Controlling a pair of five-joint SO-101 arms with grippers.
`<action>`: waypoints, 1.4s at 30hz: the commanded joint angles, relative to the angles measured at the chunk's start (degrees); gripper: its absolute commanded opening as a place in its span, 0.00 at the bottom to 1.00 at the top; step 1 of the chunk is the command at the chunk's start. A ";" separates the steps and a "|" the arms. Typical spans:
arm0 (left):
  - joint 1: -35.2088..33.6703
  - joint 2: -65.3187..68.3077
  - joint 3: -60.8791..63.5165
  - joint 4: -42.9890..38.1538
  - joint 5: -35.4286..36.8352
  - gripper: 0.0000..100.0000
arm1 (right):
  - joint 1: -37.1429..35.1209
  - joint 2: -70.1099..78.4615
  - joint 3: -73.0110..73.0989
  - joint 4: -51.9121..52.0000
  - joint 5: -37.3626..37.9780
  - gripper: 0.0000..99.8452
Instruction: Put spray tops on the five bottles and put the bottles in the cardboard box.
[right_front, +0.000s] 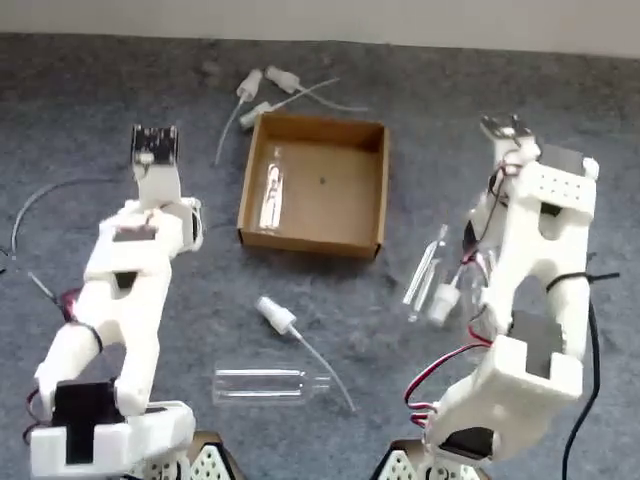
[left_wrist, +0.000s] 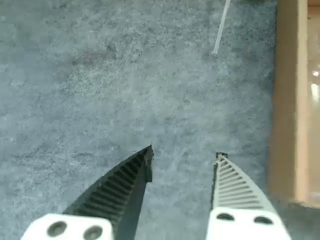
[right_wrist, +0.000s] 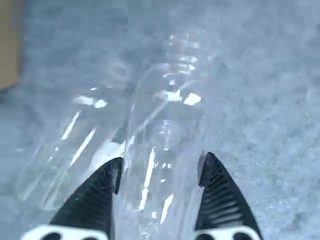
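Right wrist view: right claw (right_wrist: 162, 157) straddles a bottle (right_wrist: 167, 100), grip can't tell; second bottle (right_wrist: 75, 135) alongside. Left claw (left_wrist: 184, 152) wide, box (left_wrist: 287, 100) beside it.

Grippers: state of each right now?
Left gripper: open, nothing between the jaws.
Right gripper: jaws closed against both sides of a clear bottle, holding it.

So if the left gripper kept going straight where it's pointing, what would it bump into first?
Most likely the bare carpet. The open left gripper points down at it, with nothing in between. The box stands off to one side, out of its line.
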 joint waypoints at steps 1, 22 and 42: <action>6.46 8.04 -26.51 25.41 -8.35 0.01 | 1.45 -1.36 2.77 -5.67 0.53 0.00; 18.07 55.25 -94.02 54.51 -5.01 0.17 | 4.18 -1.27 9.19 -16.13 0.70 0.01; 17.80 59.56 -108.53 63.21 -5.36 0.00 | 3.65 -1.71 14.37 -18.51 0.44 0.01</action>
